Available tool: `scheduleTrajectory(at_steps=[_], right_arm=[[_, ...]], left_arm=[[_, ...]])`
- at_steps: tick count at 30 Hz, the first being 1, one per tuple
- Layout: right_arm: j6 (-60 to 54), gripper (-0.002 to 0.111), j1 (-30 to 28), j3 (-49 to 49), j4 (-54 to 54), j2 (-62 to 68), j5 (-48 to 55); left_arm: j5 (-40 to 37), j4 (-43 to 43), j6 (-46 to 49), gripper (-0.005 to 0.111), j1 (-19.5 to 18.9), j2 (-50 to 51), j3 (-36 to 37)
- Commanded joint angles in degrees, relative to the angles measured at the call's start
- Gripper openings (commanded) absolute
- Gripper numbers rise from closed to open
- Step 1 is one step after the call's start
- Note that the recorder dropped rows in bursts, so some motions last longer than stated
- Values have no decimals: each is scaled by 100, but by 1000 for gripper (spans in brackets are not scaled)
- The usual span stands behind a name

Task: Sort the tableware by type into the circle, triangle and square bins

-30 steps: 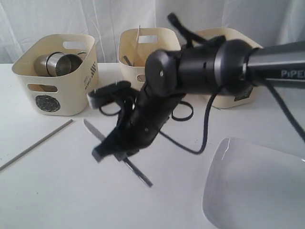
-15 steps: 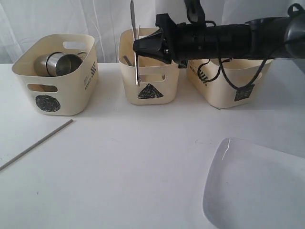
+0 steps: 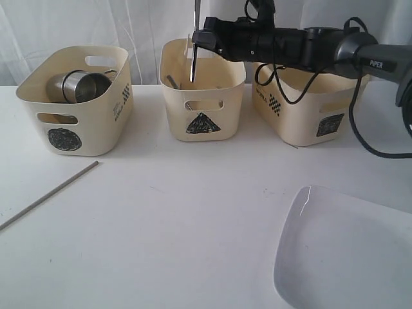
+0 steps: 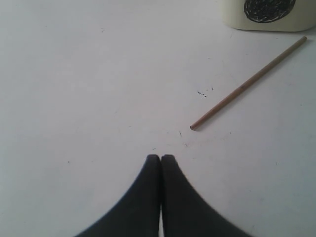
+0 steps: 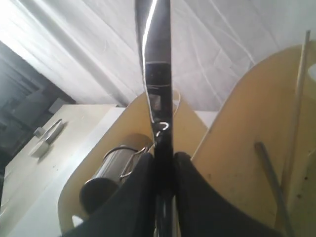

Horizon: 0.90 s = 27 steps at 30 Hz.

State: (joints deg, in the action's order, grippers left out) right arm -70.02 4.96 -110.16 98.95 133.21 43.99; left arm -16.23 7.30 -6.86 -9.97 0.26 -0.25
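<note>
Right pincer (image 3: 198, 40): pinching the knife (image 3: 194, 51); blade upright, lower end at the mouth of the triangle bin (image 3: 203, 106).
Left pincer (image 4: 160, 159): pressed together, nothing between; above bare tabletop (image 4: 74, 74), near one chopstick (image 4: 247, 85) but apart.
Triangle bin: middle of three, black triangle on its front.
Circle bin (image 3: 77, 112): left; holds a steel mug (image 3: 80, 85).
Square bin (image 3: 309, 109): right; checkered sticker, its print reads "WORLD".
Writing: "PIPER" on the right arm (image 3: 360, 55).
Plate (image 3: 347, 251): white, on the tabletop, well apart from the bins.

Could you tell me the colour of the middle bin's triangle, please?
The triangle is black, clearest in the exterior view.
</note>
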Motion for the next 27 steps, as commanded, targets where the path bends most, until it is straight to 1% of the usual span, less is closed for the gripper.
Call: scheduleTrajectory(at_steps=[1, 4, 5, 7, 12, 14, 18, 21, 22, 23, 24, 27], right_arm=[[-85, 0, -44, -448, 100, 237, -400], [-85, 0, -44, -459, 100, 293, -876], [-76, 2, -44, -459, 100, 314, -913], [-76, 9, -44, -459, 100, 315, -902], [-76, 35, -44, -459, 100, 315, -779], [-76, 38, -44, -459, 100, 315, -768], [-76, 38, -44, -459, 100, 315, -335], [-73, 38, -44, -459, 100, 229, 329], [-73, 36, -44, -459, 100, 186, 675], [-73, 32, -44, -459, -25, 126, 903], [-73, 27, -44, -459, -233, 60, 1126], [97, 2, -32, -459, -1513, -227, 1800]], left_arm=[[4, 9, -20, 0, 36, -26, 25], [4, 9, -20, 0, 36, -26, 25], [4, 9, -20, 0, 36, -26, 25], [4, 9, -20, 0, 36, -26, 25], [4, 9, -20, 0, 36, -26, 25], [4, 9, -20, 0, 36, -26, 25], [4, 9, -20, 0, 36, -26, 25], [4, 9, -20, 0, 36, -26, 25], [4, 9, -20, 0, 36, -26, 25], [4, 9, -20, 0, 36, -26, 25], [4, 9, -20, 0, 36, -26, 25], [4, 9, -20, 0, 36, -26, 25]])
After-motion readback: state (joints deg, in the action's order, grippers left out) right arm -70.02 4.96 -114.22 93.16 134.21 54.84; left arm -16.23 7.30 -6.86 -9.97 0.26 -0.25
